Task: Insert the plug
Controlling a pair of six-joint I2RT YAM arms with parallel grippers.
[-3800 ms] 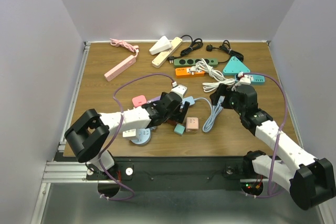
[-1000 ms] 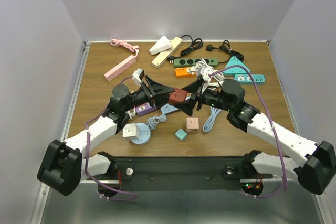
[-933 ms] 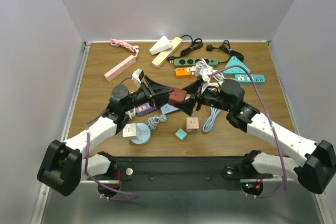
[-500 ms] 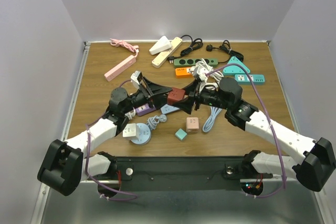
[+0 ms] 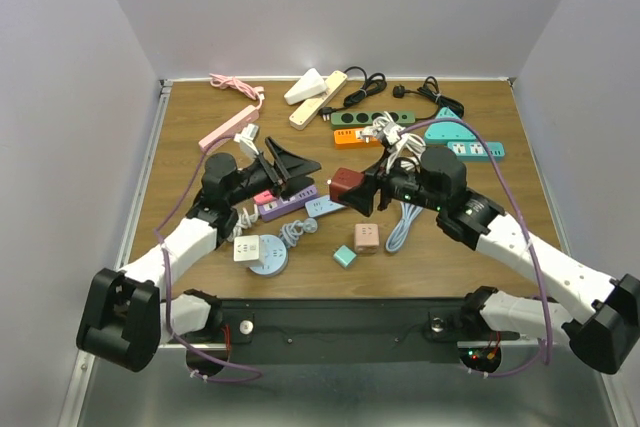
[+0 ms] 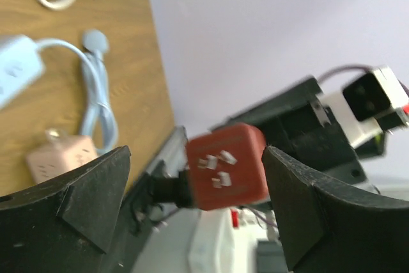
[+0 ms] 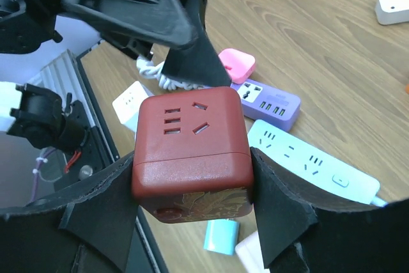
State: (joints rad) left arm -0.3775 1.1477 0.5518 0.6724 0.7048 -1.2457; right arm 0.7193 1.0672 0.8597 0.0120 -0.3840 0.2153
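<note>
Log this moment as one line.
left gripper: open, empty | right gripper: shut on red socket cube, lifted

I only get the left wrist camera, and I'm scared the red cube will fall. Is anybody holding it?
Observer: Yes. The right end effector grips the red cube on two opposite sides.
Operator: Is my left one touching it?
Observer: No. From above, the left end effector is open, with a gap between it and the cube.
Operator: What's down there that I can't see?
Observer: A purple power strip lies on the table, close by the left end effector in the top view.
</note>
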